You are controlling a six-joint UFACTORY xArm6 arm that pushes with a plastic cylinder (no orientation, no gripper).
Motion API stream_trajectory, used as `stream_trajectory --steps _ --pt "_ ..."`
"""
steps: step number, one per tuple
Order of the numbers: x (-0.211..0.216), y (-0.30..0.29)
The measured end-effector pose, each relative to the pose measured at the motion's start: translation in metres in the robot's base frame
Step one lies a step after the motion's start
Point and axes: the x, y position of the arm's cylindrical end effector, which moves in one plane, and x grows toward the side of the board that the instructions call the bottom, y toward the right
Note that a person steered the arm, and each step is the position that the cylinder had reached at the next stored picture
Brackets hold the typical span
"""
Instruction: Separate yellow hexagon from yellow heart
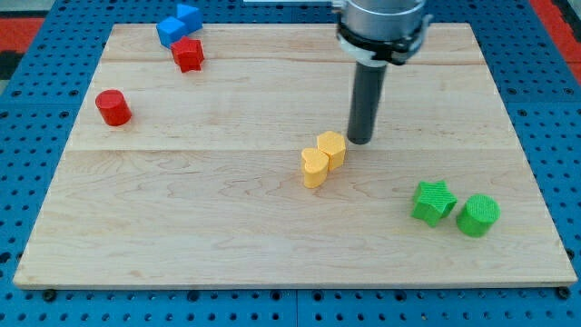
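The yellow heart (314, 168) sits mid-desk (182, 227), touching the yellow hexagon (332, 148) just behind it. Beyond, my tip (360, 141) rests just beside the hexagon's right edge. There is no claw, only the rod. The push seems about to start: next, slide the hexagon leftward, clear of the heart. No writing is legible.

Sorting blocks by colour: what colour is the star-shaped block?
Green; the star shows in the camera view, near the view's bottom right.

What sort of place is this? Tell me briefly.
Probably a robotics lab bench: a wooden board lies on a blue perforated base, small coloured blocks like the yellow hexagon are scattered on it, and my tip sits beside that hexagon.
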Motion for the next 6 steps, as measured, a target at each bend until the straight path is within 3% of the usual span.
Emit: stream_trajectory --steps 1,3,6 --pt "0.022 -0.010" --pt "0.022 -0.039" --pt "0.013 -0.137"
